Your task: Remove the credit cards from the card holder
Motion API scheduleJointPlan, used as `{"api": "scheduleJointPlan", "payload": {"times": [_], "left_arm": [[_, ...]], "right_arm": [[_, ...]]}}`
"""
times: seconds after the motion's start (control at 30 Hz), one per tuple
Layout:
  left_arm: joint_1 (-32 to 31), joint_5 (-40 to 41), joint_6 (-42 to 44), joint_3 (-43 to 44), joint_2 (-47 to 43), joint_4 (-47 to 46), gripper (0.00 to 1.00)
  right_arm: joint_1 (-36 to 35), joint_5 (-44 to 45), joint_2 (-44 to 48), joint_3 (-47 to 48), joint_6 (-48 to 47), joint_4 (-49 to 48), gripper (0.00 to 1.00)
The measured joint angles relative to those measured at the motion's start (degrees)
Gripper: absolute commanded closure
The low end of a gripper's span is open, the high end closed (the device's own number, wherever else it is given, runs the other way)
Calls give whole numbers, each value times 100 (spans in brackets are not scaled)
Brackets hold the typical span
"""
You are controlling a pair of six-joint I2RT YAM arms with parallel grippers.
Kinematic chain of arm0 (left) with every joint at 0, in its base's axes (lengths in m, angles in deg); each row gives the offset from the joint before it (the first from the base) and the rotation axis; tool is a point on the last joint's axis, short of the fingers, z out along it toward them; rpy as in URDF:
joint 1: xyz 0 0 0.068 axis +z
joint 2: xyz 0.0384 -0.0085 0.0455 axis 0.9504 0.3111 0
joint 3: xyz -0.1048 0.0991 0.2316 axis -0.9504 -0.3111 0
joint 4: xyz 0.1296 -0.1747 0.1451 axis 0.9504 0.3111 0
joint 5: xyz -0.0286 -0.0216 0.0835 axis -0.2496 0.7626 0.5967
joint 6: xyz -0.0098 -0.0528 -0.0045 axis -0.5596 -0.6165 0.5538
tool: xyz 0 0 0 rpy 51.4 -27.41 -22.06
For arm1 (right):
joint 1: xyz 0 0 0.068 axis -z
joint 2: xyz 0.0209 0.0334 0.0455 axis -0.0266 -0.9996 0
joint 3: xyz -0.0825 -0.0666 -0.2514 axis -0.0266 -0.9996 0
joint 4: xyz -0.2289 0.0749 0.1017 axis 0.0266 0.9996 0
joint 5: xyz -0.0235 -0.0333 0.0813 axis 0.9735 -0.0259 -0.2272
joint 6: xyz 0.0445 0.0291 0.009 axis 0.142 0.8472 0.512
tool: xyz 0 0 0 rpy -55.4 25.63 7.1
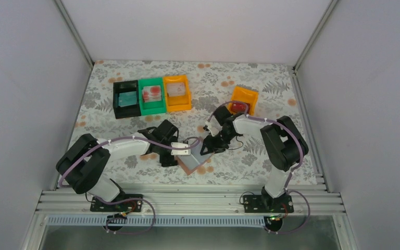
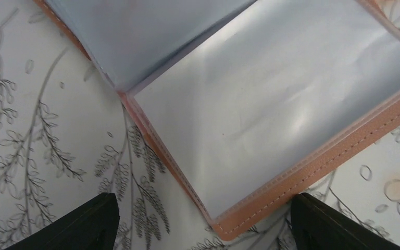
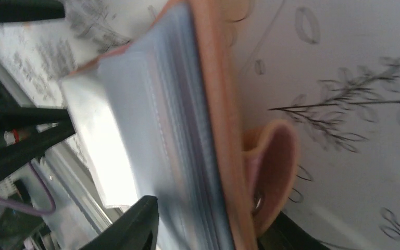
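Spread wide and gripping nothing, left gripper (image 2: 204,203) hovers with its fingers either side of the left corner of the card holder (image 2: 271,114). This lies open on the flowered table (image 1: 271,88), toward 6 o'clock. Right gripper (image 3: 213,216) straddles its 3 o'clock edge, but whether it pinches is unclear.

We count one card holder (image 1: 191,161). Bins: four, all behind it. One black bin (image 1: 116,101), one green bin (image 1: 153,108), two orange: first orange bin (image 1: 179,105) beside the green, second orange bin (image 1: 247,94) behind the holder's right. Cards showing: four, one per bin: teal card (image 1: 127,98), red-and-white card (image 1: 151,93), whitish card (image 1: 176,88), dark red card (image 1: 238,107).
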Motion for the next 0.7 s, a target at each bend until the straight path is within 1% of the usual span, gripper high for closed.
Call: {"api": "scheduleJointPlan", "payload": {"times": [0.13, 0.17, 0.2, 0.23, 0.37, 0.47, 0.57, 0.63, 0.7], "left_arm": [[0, -7, -50, -4, 74, -278, 21], [0, -4, -57, -7, 85, -326, 21], [0, 4, -61, -9, 96, -389, 21], [0, 11, -66, -9, 103, -409, 21], [83, -7, -133, 17, 105, -387, 16], [496, -90, -267, 225, 103, -83, 12], [1211, -382, -527, 1010, -13, 538, 7], [1598, -680, -756, 1770, -225, 920, 1], [1821, -1049, -1036, 2518, -518, 1202, 0]], "right_arm": [[0, -448, -92, -116, 9, -219, 75], [0, -573, -92, -142, 24, -275, 81], [0, -684, -92, -155, 46, -334, 92], [0, -763, -92, -160, 61, -382, 95], [44, -955, -92, -168, 133, -496, 96], [127, -964, 0, -155, 186, -494, 96], [317, -804, 396, 59, 304, -330, 96], [402, -597, 883, 407, 407, -247, 96], [446, -339, 1440, 887, 525, -264, 96]]}}
